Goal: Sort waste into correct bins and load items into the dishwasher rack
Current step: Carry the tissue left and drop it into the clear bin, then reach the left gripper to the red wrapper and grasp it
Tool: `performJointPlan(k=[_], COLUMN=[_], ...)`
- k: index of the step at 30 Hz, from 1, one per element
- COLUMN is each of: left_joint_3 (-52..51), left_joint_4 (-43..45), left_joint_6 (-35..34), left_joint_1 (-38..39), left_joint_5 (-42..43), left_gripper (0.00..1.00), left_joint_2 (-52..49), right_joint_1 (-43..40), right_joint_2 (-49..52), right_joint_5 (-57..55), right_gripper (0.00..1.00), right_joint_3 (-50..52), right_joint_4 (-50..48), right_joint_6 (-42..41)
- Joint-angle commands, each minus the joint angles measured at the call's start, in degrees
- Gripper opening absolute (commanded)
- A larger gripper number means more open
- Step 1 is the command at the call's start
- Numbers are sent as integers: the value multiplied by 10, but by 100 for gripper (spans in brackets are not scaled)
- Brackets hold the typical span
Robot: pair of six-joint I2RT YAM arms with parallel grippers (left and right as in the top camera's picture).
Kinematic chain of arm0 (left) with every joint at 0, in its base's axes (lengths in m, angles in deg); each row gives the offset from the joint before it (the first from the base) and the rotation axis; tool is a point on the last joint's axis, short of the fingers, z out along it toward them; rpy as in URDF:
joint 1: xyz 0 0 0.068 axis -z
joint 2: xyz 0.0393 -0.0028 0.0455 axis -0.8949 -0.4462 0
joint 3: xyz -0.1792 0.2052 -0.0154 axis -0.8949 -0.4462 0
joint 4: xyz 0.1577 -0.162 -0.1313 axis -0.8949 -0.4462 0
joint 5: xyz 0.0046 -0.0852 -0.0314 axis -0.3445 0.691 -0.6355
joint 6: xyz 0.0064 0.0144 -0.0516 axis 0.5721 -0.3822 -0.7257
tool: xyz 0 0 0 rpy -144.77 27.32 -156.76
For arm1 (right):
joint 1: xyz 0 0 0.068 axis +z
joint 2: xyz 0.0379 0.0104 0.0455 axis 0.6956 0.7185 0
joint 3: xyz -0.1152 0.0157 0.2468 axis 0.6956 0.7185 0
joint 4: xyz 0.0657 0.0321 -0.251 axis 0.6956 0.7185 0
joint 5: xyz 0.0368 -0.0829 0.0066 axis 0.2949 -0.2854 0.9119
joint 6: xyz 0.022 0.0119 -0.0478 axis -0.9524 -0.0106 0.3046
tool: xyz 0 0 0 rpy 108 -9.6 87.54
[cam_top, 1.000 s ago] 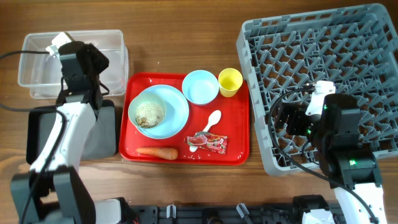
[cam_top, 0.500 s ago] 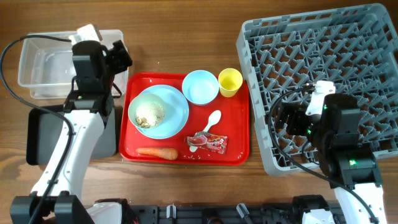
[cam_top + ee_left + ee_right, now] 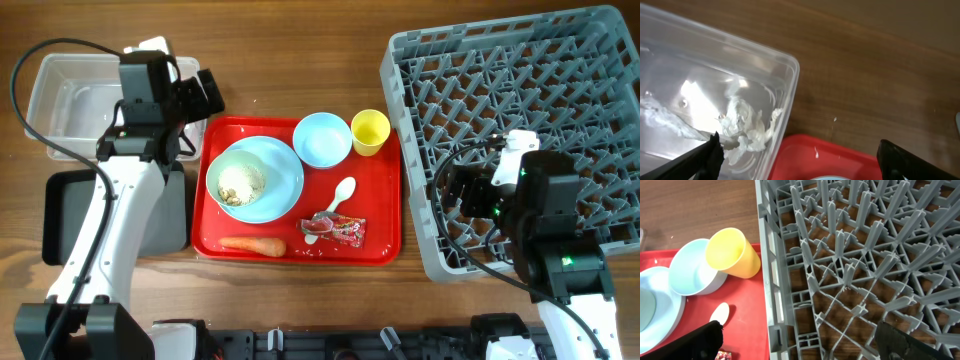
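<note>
The crumpled white tissue [image 3: 747, 125] lies in the clear tub [image 3: 700, 65], seemingly in the corner nearest the red tray [image 3: 385, 215], and it shows through the open top. The left gripper [image 3: 800, 150] hovers over that corner and the tray's edge, its 2 fingers spread wide with nothing between them. The black tray [image 3: 60, 215] sits just beside the tub, partly under the left arm.

On the red tray the carrot [image 3: 252, 245] lies along the near edge, and the red snack wrapper [image 3: 345, 231] lies close by, just beside the handle end of the white spoon [image 3: 340, 193]. The pale green bowl [image 3: 226, 170], holding rice-like crumbs [image 3: 240, 185], rests on the light blue plate [image 3: 285, 175]. The light blue bowl [image 3: 322, 139] and yellow cup [image 3: 370, 131] stand side by side at the far edge.

The grey dishwasher rack [image 3: 520, 90] sits right of the tray. The right gripper [image 3: 797, 337] hangs above the rack's left wall, fingers apart and holding nothing.
</note>
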State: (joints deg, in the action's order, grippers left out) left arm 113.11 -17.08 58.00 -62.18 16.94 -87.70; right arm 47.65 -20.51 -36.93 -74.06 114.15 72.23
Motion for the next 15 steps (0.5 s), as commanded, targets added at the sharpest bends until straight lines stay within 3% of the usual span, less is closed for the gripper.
performJointPlan(k=[1,8,11,12,15], left_joint_3=[3,3,3,2,2], left_joint_4=[-13,-122,-181,-198,-202], left_joint_6=[9,-30,-43,-42,-17], left_joint_1=[11,12,12,13,26], left_joint_5=[9,15,164,263,420], left_gripper=[100,100,100,100,100], left_joint_2=[4,-2,-8,-8,-8], right_joint_1=[1,1,1,1,1], right_joint_2=[0,0,0,0,0], right_joint_5=[9,9,9,9,9], right_gripper=[100,100,100,100,100], right_joint_3=[-12,-12,-12,-12,-12], right_joint_4=[-1,-1,-1,-1,-1], right_joint_6=[4,4,4,4,4])
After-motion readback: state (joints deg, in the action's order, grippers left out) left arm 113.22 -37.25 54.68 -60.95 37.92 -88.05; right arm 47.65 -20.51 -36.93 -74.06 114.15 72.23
